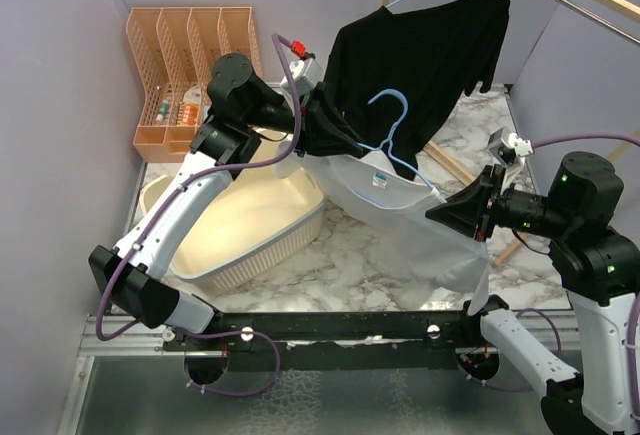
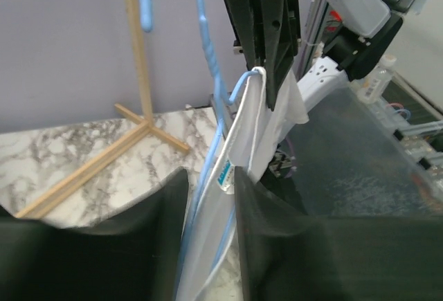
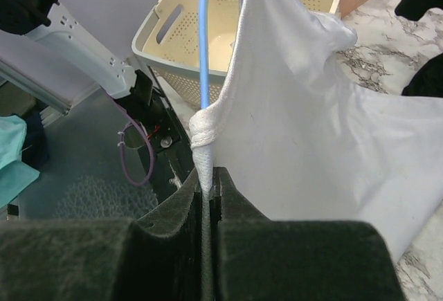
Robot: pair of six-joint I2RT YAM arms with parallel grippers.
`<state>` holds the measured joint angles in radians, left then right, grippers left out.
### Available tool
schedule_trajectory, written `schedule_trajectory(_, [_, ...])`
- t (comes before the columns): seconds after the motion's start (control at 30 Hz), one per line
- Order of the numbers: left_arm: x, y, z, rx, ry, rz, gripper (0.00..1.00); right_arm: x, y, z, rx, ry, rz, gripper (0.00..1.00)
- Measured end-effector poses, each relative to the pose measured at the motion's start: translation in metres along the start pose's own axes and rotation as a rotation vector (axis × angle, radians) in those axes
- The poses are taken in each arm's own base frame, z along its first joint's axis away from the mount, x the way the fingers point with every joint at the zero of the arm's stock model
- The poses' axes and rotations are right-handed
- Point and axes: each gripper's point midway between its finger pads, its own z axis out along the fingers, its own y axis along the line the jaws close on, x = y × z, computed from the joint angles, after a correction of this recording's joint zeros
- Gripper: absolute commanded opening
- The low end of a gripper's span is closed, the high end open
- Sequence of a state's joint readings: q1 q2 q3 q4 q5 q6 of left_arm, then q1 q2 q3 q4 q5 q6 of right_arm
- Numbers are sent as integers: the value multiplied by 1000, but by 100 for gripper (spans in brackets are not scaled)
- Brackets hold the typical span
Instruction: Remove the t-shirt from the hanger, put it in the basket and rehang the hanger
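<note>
A white cotton t-shirt (image 1: 420, 235) is seen at the centre of the top view, draped on a light blue wire hanger (image 3: 203, 38) and stretched between the two arms above the grey-veined marble tabletop (image 1: 350, 265). The right gripper (image 3: 210, 183) is shown at the right of the top view. Its black fingers are pressed together on a bunched fold of the white t-shirt, just below the point where the cloth is wrapped around the end of the hanger.

The left gripper (image 2: 210, 190) is reached in from the left to the neck area of the shirt. In the left wrist view its fingers are set narrowly apart, with the white cloth and the blue wire between them. Whether they are pressed against the cloth cannot be told.

A black t-shirt (image 1: 420, 55) is hung on a second blue hanger at the upper right of the top view. A cream perforated plastic laundry basket (image 1: 290, 235) is placed at the centre left. An orange plastic file organiser (image 1: 190, 45) is stood against the wall at the upper left.
</note>
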<state>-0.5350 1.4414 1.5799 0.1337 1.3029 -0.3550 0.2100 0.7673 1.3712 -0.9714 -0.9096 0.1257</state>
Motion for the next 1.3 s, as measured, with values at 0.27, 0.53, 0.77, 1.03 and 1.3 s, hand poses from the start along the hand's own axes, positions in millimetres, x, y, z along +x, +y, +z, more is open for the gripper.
schedule_trajectory(0.27, [3,0,1,30,10,0,0,4,-3,1,8,8,13,7])
schedule_trajectory(0.53, [-1,11,4,30,13,-3,0,14,-22,-1,122,-1,31,58])
schedule_trajectory(0.77, [-9,37,-4,-10,5,-12,0,24,-44,-30,388,-70,19,68])
schedule_trajectory(1.03, [-32,40,-17,-35,-19,17,0,39,-68,-56,608,-99,54,56])
schedule_trajectory(1.3, [-39,39,-21,-38,-30,28,0,38,-78,-63,679,-112,62,2])
